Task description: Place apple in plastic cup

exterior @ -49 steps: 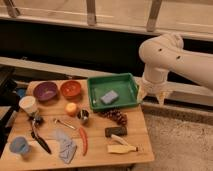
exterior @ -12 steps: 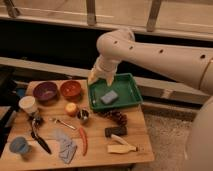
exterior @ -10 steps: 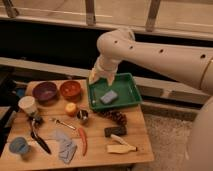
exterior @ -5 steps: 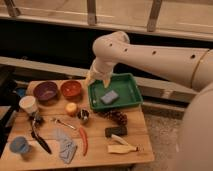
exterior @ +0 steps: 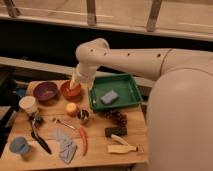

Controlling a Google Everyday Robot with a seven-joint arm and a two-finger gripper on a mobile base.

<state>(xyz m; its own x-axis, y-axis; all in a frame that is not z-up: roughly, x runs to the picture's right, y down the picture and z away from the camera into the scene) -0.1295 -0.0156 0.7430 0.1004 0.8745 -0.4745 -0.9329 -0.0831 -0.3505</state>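
The apple (exterior: pixel 71 108), small and yellow-orange, lies on the wooden table (exterior: pixel 100 151) next to a small metal cup (exterior: pixel 83 116). The light-blue plastic cup (exterior: pixel 20 146) stands upright at the table's front left corner, far from the apple. My gripper (exterior: pixel 75 83) hangs at the end of the white arm, over the rim of the orange bowl (exterior: pixel 69 91). It is a short way behind and above the apple and touches neither apple nor cup.
A purple bowl (exterior: pixel 45 91) and a white cup (exterior: pixel 28 104) stand at the left. A green tray (exterior: pixel 118 78) holds a grey-blue sponge (exterior: pixel 108 97). A red chili (exterior: pixel 83 141), grey cloth (exterior: pixel 65 148), black tool (exterior: pixel 39 136), pine cone (exterior: pixel 116 116) and black block (exterior: pixel 115 131) lie in front.
The arm has swung from the right of the table leftward across the green tray. The gripper now hangs over the orange bowl. The objects on the table have not moved.
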